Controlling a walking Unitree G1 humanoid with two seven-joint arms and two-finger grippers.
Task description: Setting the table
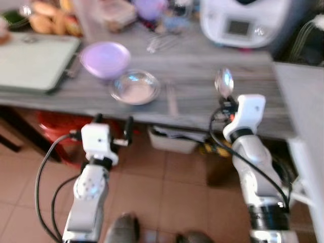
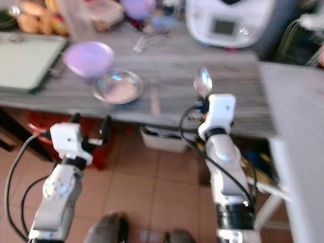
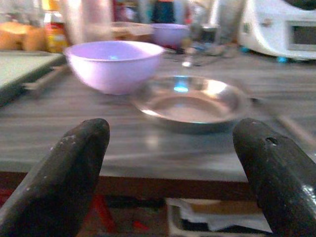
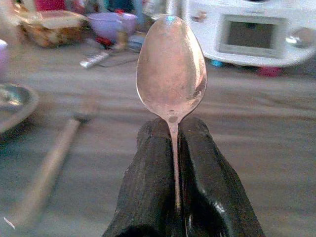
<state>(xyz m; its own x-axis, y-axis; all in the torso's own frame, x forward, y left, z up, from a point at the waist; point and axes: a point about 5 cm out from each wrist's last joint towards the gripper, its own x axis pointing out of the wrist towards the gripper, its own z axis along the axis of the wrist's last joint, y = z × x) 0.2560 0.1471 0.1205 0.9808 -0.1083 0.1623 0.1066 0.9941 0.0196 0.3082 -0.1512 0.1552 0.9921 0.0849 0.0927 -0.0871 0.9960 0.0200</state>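
Right now our right gripper (image 4: 175, 148) pinches spoon (image 4: 171, 74) by handle, bowl end sticking straight up past fingertips, over wooden table (image 1: 202, 76) edge. Fork (image 4: 54, 153) lies on table just ahead, toward our left. Our left gripper (image 1: 112, 129) spread wide, nothing held, below table edge; steel plate (image 3: 190, 101) ahead of it, purple bowl (image 3: 113, 64) touching plate.

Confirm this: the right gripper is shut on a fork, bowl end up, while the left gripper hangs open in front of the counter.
Not quite. The right gripper is shut on a spoon, not a fork; the right wrist view shows its oval bowl standing above the fingers. The rest holds: the left gripper is open before the counter.
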